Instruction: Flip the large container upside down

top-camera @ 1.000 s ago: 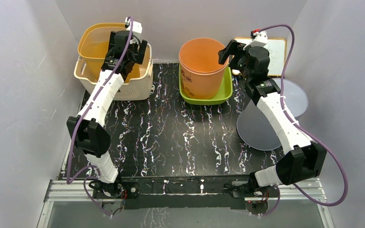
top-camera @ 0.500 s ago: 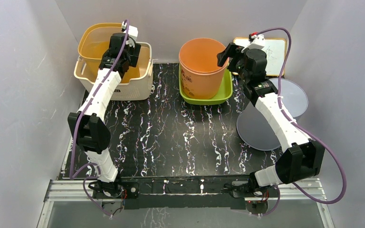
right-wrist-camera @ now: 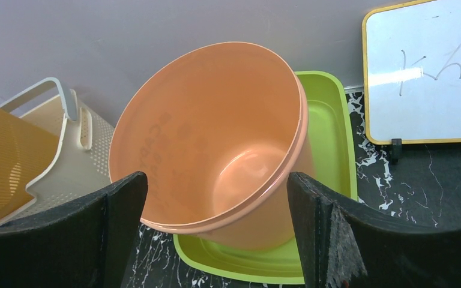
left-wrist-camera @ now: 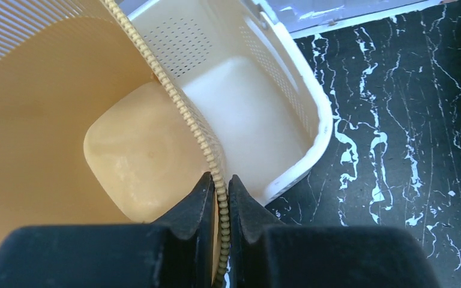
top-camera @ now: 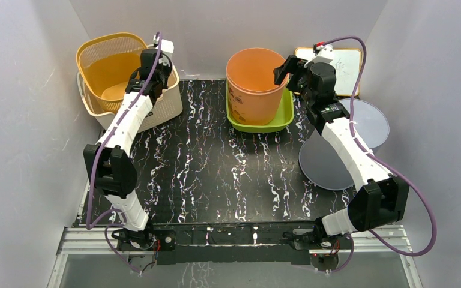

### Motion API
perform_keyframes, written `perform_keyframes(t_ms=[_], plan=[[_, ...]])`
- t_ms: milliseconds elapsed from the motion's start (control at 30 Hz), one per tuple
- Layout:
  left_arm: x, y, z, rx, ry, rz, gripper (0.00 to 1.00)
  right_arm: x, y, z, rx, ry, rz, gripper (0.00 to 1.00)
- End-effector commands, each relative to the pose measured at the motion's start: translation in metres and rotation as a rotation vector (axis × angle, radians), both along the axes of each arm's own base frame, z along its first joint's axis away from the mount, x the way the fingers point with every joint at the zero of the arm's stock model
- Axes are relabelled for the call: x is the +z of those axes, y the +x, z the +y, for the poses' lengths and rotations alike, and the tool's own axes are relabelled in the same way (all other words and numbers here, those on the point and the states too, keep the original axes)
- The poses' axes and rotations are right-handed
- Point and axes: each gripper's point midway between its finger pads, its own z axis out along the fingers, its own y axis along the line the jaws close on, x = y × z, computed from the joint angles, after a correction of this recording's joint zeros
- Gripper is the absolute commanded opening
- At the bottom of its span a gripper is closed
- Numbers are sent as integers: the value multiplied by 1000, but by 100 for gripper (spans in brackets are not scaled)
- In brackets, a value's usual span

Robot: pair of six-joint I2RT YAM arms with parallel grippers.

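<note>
- The counter [top-camera: 216, 174] is black with white marbled veins. Plain grey walls [top-camera: 24, 120] close it in on the left, the back and the right.
- The large yellow container [top-camera: 105, 63], with mesh sides, stands at the far left corner. It is nested in a cream basket [top-camera: 165, 105], mouth up and leaning to the left.
- The left jaws are closed on the container's right rim. In the left wrist view the beaded rim [left-wrist-camera: 183, 114] runs straight down between them.
- In that view the container [left-wrist-camera: 48, 108] is cut off at the left, with the cream basket [left-wrist-camera: 246, 114] to the right of the rim. From above, the arm covers part of the rim and the basket hides the container's foot.
- An orange bucket [top-camera: 255, 90] stands upright in a green tray [top-camera: 282, 114] at the back centre. The tray hides the bucket's base.
- The right jaws are spread wide and hold nothing, just beside the bucket's right rim. Whether they touch it I cannot tell.
- A whiteboard [top-camera: 348, 69] leans against the back wall at the far right. Its scribble is unreadable.
- A grey bucket stands upside down by the right edge, partly under the right arm.
</note>
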Motion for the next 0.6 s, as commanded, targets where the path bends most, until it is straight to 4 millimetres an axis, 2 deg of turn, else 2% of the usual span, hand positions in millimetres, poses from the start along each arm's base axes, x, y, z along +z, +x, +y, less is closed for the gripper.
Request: perform_keyframes(t_ms=[0,133,267,400,567], plan=[[3,-8,24,98,2,4,0,15,4,1,6,16,-62,84],[41,-7,31,130,-5,-80,0,13,4,2,10,19,-59,84],[101,-15,32,136,-43,-229,0,13,5,3,14,24,-58,84],[156,-37,34,132,-89,-368,0,10,6,4,15,27,-52,84],[222,-80,34,96,-148,-552,0,9,6,7,29,40,-51,83]])
